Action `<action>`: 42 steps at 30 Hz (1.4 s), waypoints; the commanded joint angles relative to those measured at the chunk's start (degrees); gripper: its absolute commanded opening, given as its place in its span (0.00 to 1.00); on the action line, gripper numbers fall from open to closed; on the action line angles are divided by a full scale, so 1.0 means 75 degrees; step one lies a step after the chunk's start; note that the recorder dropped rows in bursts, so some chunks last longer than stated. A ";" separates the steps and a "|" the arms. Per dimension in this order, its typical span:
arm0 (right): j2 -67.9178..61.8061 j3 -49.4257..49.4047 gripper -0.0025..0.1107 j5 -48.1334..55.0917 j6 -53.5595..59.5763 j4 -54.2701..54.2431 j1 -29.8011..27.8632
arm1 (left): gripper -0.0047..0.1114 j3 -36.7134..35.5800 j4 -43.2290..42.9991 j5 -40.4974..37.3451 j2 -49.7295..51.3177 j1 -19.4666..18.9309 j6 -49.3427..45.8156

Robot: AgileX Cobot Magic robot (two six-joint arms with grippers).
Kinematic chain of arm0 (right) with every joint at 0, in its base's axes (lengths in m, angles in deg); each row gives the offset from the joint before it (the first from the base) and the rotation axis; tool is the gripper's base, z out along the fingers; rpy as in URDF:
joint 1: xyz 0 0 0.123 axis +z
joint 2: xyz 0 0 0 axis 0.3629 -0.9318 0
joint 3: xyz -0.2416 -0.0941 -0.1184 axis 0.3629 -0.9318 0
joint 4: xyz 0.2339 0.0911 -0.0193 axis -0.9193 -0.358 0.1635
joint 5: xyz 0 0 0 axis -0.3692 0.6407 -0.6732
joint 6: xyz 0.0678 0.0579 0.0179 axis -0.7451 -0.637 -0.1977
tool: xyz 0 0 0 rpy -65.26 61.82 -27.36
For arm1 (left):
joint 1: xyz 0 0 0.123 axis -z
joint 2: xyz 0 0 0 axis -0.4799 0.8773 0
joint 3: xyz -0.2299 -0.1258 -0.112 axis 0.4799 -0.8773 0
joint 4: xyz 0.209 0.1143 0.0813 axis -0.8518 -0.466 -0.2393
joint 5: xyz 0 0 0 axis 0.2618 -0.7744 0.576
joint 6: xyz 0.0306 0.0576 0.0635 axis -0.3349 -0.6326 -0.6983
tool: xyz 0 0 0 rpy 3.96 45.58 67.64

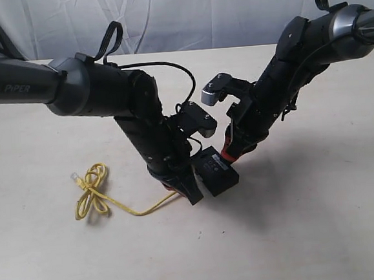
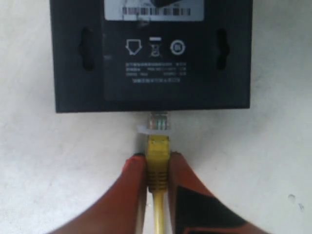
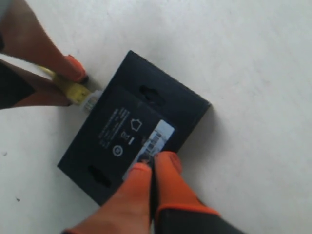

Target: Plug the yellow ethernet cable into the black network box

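Open tabletop (image 1: 324,233) beside black network box (image 1: 217,171)

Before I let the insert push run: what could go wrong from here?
1. The right fingers, closed, only press down on the black network box near its label; a push from the plug side could slide or pivot it.
2. The left fingers pinch the yellow ethernet cable just behind its clear plug; the port is hidden, so slight misalignment could jam it or buckle the cable.

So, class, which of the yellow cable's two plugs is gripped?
The plug at the black network box, pinched by the left gripper; the other plug lies loose beside the loop.
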 commanded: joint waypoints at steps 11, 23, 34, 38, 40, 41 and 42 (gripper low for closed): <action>-0.0011 -0.0016 0.01 -0.0197 0.0546 0.0605 -0.0008 | 0.04 0.0064 -0.0324 -0.0090 0.0007 0.0011 -0.0055; -0.0011 -0.0016 0.01 -0.0880 0.1337 0.0349 -0.0008 | 0.04 0.0268 -0.0488 -0.0095 0.0021 0.0011 -0.0055; -0.0011 -0.0016 0.01 -0.0502 0.1337 0.0135 -0.0008 | 0.04 0.0268 -0.0690 -0.0383 0.0021 0.0011 -0.0033; -0.0136 -0.0016 0.01 -0.0534 0.1581 -0.0083 -0.0008 | 0.04 0.0268 -0.0903 -0.0602 0.0021 0.0011 0.0062; -0.0263 -0.0016 0.01 -0.0534 0.1808 -0.0242 -0.0008 | 0.04 0.0268 -0.1109 -0.0766 0.0021 0.0011 0.0176; -0.0319 -0.0016 0.01 -0.0566 0.1891 -0.0356 -0.0008 | 0.04 0.0268 -0.1170 -0.0804 0.0021 0.0011 0.0176; -0.0354 -0.0016 0.01 -0.0566 0.1948 -0.0469 -0.0008 | 0.04 0.0268 -0.1211 -0.0804 0.0021 0.0011 0.0176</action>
